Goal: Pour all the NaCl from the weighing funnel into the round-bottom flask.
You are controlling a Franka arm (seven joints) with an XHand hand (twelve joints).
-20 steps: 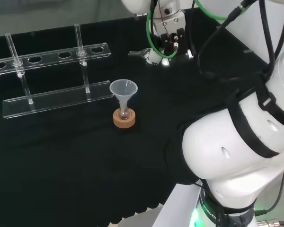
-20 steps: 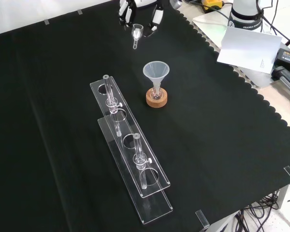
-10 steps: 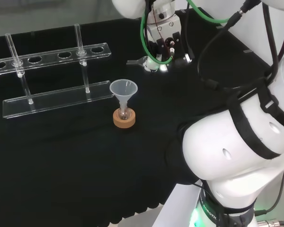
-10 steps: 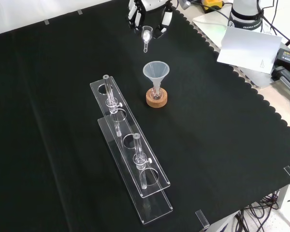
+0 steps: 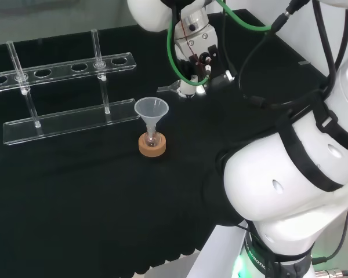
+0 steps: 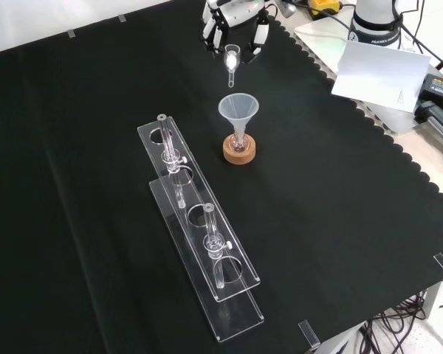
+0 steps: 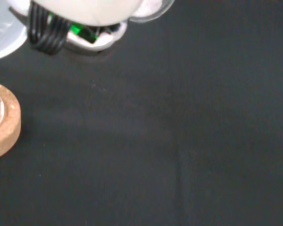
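I keep the hand [image 6: 235,16] pinching the weighing funnel [image 6: 232,57], spout down, near the bench's far edge, just short of the plastic funnel [image 6: 238,110] feeding the round-bottom flask [image 5: 152,139] on its cork ring [image 6: 239,151].

One clear funnel [image 6: 238,109] stood in one small flask [image 5: 152,139] on one cork ring [image 6: 239,151]. One weighing funnel [image 6: 232,55] was there, and one clear rack [image 6: 199,247] carried two upright glass tubes [image 6: 165,140].
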